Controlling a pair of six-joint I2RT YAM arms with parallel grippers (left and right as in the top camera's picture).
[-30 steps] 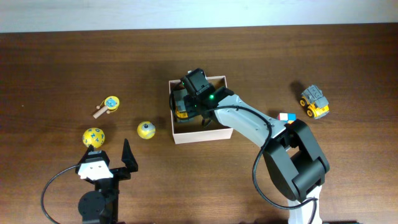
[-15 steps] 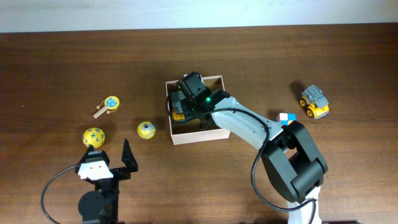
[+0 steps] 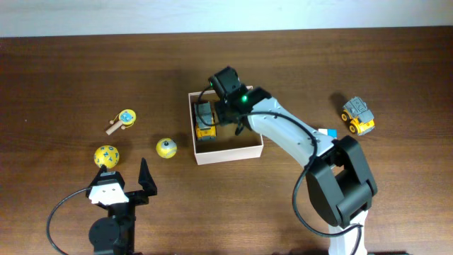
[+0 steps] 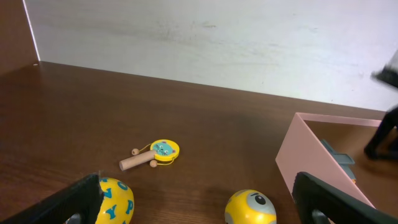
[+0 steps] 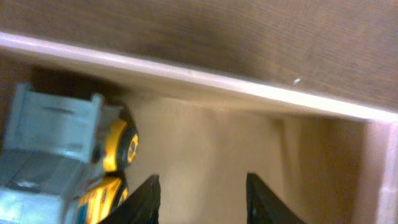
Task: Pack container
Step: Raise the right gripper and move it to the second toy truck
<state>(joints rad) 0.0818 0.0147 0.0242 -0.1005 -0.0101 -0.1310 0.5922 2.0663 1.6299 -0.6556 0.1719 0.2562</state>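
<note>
Right wrist: yellow truck (image 5: 53,146) lies in the container (image 3: 228,155), nothing between the fingers.
Your right gripper (image 5: 200,190) hangs partly open and empty over the container, which sits mid-table with the truck along its left wall. Lift straight up before swinging away, so you clear the far rim; your left gripper (image 4: 199,202) sits wide open, empty.
</note>
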